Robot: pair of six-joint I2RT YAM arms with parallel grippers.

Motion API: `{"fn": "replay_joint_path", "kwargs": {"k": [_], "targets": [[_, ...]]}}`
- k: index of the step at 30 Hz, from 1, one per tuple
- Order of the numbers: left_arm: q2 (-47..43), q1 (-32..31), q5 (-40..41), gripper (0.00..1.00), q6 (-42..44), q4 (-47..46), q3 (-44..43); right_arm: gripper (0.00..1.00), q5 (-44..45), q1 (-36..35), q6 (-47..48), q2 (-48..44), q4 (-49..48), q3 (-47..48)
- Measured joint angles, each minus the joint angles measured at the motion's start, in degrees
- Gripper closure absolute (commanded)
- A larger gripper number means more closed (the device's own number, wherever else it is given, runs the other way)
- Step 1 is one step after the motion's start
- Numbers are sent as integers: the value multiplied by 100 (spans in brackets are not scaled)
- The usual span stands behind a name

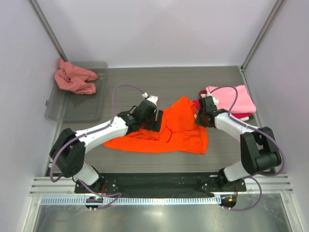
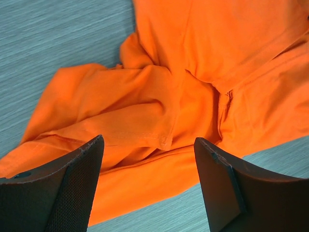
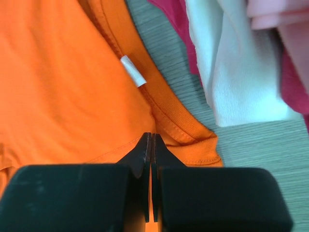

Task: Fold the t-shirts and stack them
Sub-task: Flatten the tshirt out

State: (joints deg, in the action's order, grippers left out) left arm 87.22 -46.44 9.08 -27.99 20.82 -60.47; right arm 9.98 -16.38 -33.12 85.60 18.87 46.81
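The bright orange t-shirt lies crumpled at the middle of the table, its right part raised in a peak. My right gripper is shut on its edge just below the collar, next to the white label; orange cloth shows between the jaws of that gripper. My left gripper hangs open over the folds of the orange t-shirt, with nothing between the fingers of the gripper. The light pink t-shirt rests folded on the crimson red one at the right. The salmon-pink t-shirt lies bunched in the tray.
A clear grey plastic tray stands at the back left, against the left wall. The pile of pink cloth and crimson cloth sits close to the right of my right gripper. White walls enclose the table on three sides.
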Motion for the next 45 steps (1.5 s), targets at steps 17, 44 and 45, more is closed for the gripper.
{"fn": "replay_joint_path", "kwargs": {"k": [17, 44, 45], "targets": [[1526, -721, 240, 41, 389, 490, -1029, 99, -74, 13, 0, -184, -55, -262], [1620, -767, 378, 100, 415, 914, -944, 74, -273, 13, -22, -7, -297, -376], [1613, -767, 376, 100, 415, 922, -944, 79, -295, 13, -22, 9, -308, -376]]}}
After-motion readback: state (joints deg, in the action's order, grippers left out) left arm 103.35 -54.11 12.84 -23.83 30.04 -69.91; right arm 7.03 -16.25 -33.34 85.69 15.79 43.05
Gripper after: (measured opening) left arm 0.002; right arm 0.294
